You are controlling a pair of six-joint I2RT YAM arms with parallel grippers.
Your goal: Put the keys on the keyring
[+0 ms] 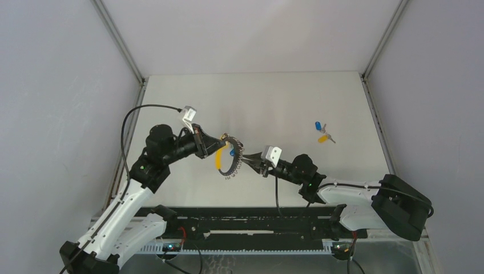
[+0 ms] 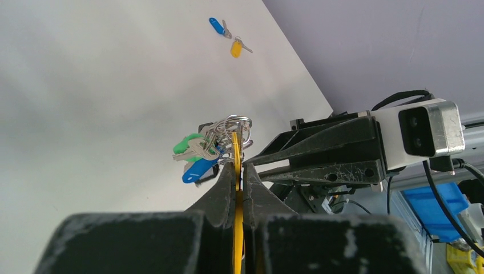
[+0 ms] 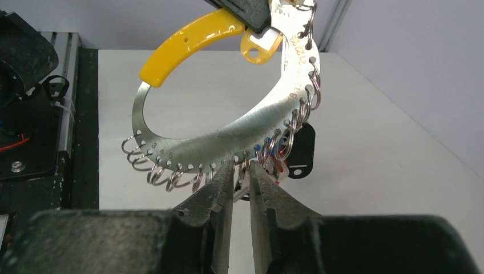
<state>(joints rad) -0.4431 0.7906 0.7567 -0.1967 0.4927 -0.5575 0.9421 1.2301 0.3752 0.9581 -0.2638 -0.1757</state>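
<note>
One keyring is up in the air between the arms, its arc on edge, long axis running far to near, bulge toward the right arm. The left claw is clamped on its yellow handle. The right claw stands slightly apart around one small ring. Two loose ones, the blue key and the yellow key, lie close together on the table at far right, caps left, blades right.

Lab robot cell: white table, plain enclosure walls, mounting rail.
</note>
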